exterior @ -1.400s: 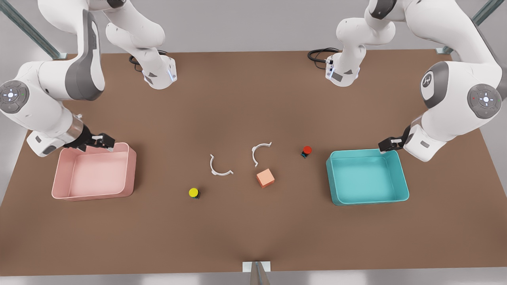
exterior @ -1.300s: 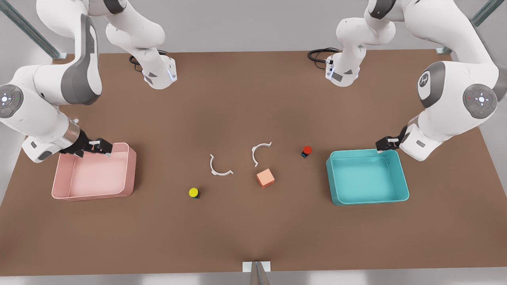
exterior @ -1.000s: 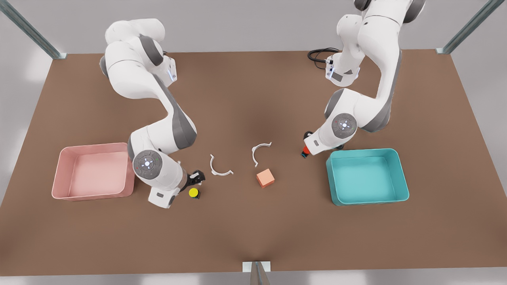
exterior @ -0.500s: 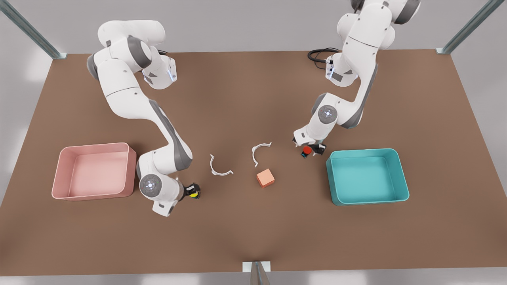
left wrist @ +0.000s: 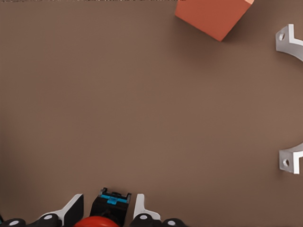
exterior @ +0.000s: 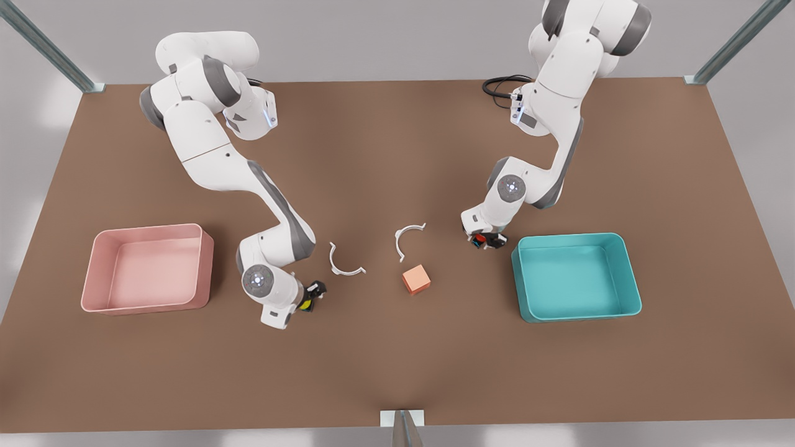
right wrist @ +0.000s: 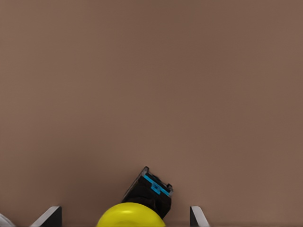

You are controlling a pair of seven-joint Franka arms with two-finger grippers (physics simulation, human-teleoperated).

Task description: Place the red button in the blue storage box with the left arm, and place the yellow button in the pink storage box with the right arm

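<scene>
While both buttons sit outside, pink storage box (exterior: 146, 268), blue storage box (exterior: 576, 277)

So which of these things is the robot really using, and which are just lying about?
Part of the job:
- red button, between the left gripper's jaws
- yellow button, between the right gripper's jaws
- blue storage box
- pink storage box

Just lying about:
- orange cube
- two white curved clips
</scene>
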